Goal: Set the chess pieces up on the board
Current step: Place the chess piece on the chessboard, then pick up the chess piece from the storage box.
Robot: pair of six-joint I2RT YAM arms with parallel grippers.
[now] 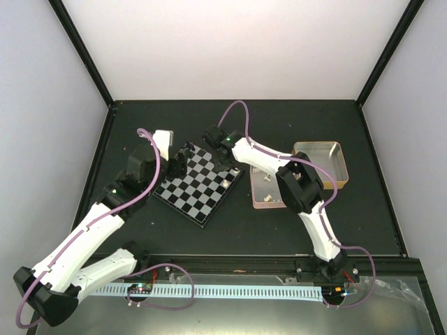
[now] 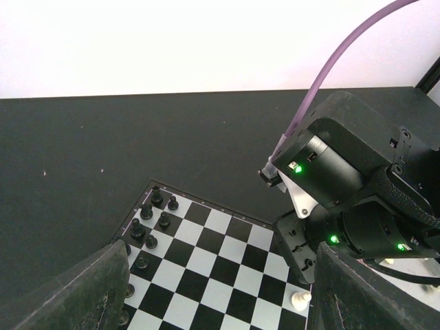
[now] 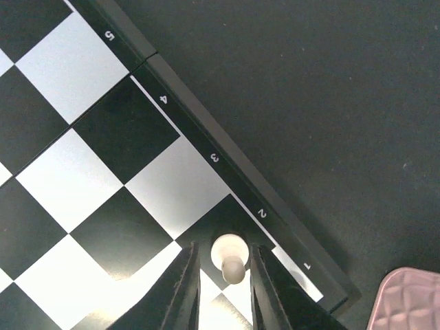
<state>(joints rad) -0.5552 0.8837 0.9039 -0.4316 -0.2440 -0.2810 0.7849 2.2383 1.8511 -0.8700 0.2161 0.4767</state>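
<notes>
The left arm [image 1: 91, 230] stretches forward with the left gripper [image 2: 220, 302] spread wide, while the right arm [image 1: 311, 216] folds leftward, the right gripper [image 3: 221, 275] pinched narrowly around a white pawn [image 3: 229, 253].

The board [image 1: 199, 185] has black and silvery-grey checks inside a thick black edge, with small white numerals printed along that edge. The chess pieces [image 3: 229, 256] are cream-white, while the black figures [image 2: 148, 220] at a board corner are glossy and dark. The table [image 1: 174, 230] is matte black and the walls [image 1: 230, 49] are plain white. The pink tin [image 1: 260, 204] is pale with a quilted pattern, and the gold tin [image 1: 318, 159] is shiny yellow. The left arm [image 1: 91, 237] and right arm [image 1: 318, 230] are white with black joints, purple cables [image 1: 241, 105] and small green lights
</notes>
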